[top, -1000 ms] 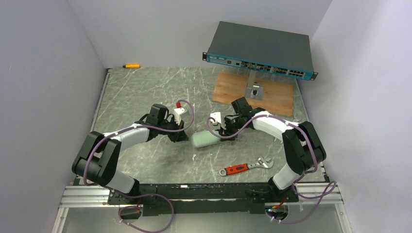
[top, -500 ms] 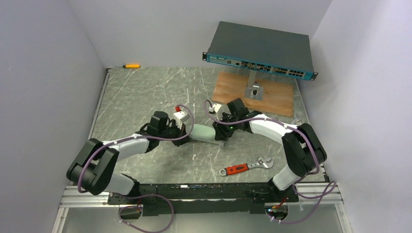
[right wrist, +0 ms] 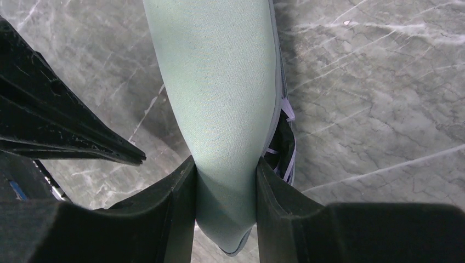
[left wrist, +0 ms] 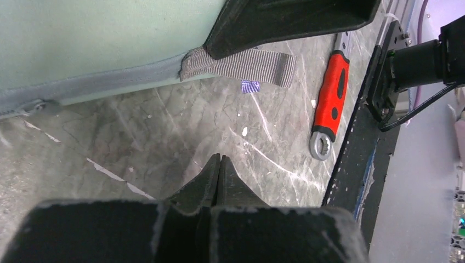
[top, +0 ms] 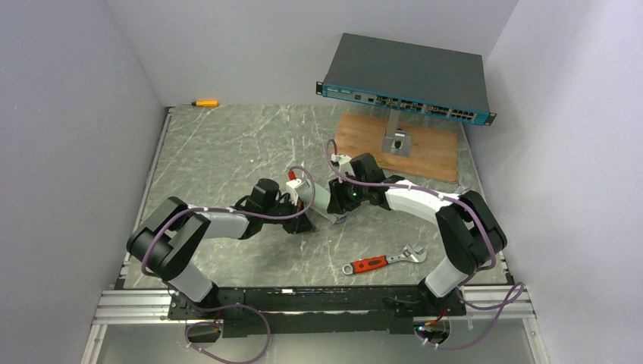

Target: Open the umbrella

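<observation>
Clamping the pale green clamshell case w/ right jaws, one finger on each broad side, near one end. Case at mid-bench, btwn the two arms; can't tell if lifted or resting. Left jaws pressed together on nothing, tips near the case, not touching. Grey striped strap sticking out from the case's seam edge.

No open view of the umbrella: only a dark sliver w/ pale lavender strips where the seam gapes, right wrist view. So prob. tucked inside the case; can't tell how much is free.

Handling, as a guess: light and small, no strain for either arm. Fabric thin + crinkly, apt to slip and bunch, poor place to pull. Shaft thin, prob. bends if levered sideways. Best to take by the handle, the one firm part, w/ a second hold near the canopy top, pulling along the shaft axis. Case shell padded, gives under the squeeze, smooth skin, could slide: hold across the width, then pry at the seam or tug the strap first.

Red-handled wrench nearer the bases, well apart.
</observation>
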### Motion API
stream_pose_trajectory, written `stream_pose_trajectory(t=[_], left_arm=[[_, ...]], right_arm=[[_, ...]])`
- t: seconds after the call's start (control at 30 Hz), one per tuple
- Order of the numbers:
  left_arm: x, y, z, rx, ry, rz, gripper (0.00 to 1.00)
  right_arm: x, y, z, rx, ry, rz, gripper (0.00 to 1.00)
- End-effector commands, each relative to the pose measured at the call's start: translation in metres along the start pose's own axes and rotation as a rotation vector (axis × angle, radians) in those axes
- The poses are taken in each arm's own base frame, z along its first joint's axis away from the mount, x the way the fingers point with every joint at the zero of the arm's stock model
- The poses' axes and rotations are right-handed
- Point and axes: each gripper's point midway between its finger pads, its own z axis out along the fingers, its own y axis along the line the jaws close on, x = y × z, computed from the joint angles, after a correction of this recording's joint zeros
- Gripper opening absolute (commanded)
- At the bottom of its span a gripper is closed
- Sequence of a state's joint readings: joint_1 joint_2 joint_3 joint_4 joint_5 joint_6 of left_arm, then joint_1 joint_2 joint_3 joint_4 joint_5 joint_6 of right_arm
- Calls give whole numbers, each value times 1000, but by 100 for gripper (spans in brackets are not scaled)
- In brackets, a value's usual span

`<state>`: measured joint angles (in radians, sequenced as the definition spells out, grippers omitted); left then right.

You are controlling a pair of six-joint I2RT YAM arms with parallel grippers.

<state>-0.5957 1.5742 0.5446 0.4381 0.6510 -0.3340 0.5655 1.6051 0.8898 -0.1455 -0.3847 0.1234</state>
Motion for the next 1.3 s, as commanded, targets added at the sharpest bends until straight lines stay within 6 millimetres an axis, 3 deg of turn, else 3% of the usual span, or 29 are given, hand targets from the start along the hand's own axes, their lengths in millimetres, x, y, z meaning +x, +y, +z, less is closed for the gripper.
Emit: stream_pose_trajectory(t=[0.0, 0.07, 0.2, 0.23, 0.3, 0.43, 0.5, 0.7, 0.83, 1.07, 1.2, 1.27], left_arm=[[-27, -8, 2, 38, -70, -5, 0], [-33, 0, -10, -1, -92, -8, 0], [-54, 29, -48, -170, -160, 68, 40], [-58, 34, -57, -213, -170, 101, 53], [-66, 38, -69, -263, -185, 163, 66], [-62, 39, -78, -276, -153, 127, 70], [-57, 44, -80, -290, -132, 75, 70], [-51, 56, -80, -303, -114, 9, 69], [-69, 53, -82, -264, -147, 14, 68], [-111, 31, -98, -208, -240, 82, 68], [-126, 29, -101, -211, -270, 84, 68], [-123, 32, -94, -211, -249, 60, 69]], right_arm=[[-7, -7, 6, 35, -22, 47, 0], [-6, -7, 4, 38, -18, 36, 0], [3, -12, 1, 63, -4, 30, 1], [6, -12, 1, 62, 3, 25, 10], [9, -10, -2, 47, 8, 3, 36], [3, 7, -13, -29, -1, -51, 61], [-6, 20, -22, -89, -11, -82, 67], [-25, 51, -38, -249, -28, -179, 63], [-24, 63, -38, -337, -2, -208, 51], [-27, 78, -43, -432, -21, -248, 32], [-18, 85, -39, -467, 10, -266, 28], [-13, 90, -38, -489, 27, -277, 28]])
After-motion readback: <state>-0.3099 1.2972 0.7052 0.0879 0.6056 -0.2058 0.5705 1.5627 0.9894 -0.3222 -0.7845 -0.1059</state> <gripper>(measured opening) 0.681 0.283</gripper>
